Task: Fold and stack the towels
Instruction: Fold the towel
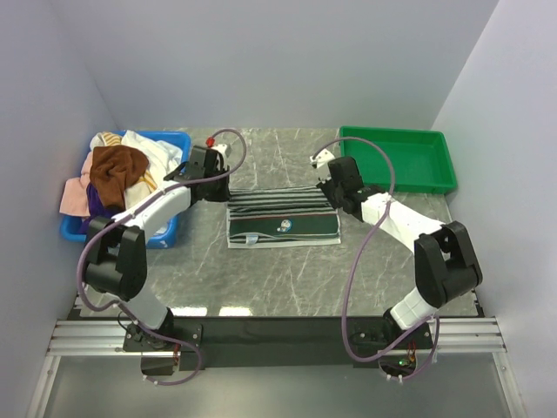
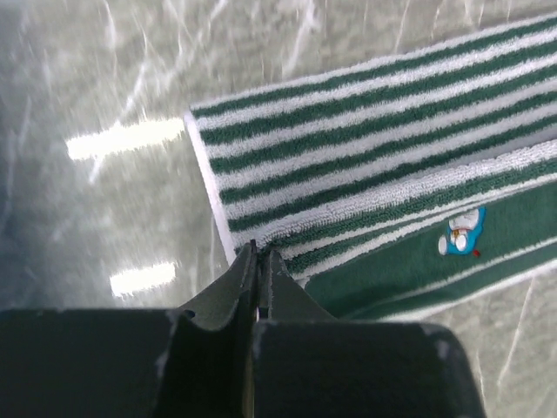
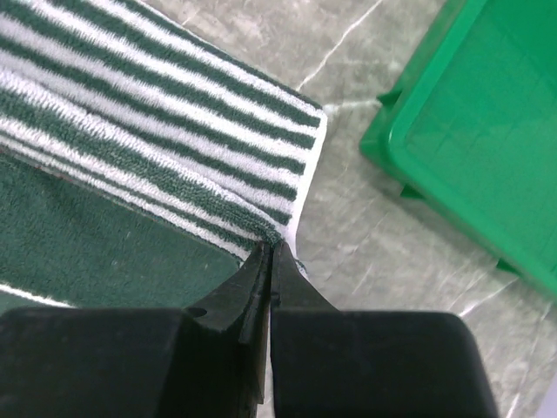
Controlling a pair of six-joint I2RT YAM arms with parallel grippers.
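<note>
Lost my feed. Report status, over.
Both jaws shut, pinching the green striped towel at its side edges. Towel part-folded on table. Off to the sides: green tray, blue bin.

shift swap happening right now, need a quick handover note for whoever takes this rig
Grip: left fingers shut on the left end of the green-and-white striped cloth towel; right fingers shut on its right end.
Things: that towel lies on the grey marble table, its striped part folded over the plain green part. A heap of unfolded cloth towels sits in the blue plastic bin, left. The green plastic tray, right, holds no towels.
Done: one fold, under way.
Left: finish folding, stack it, then the heap.
</note>
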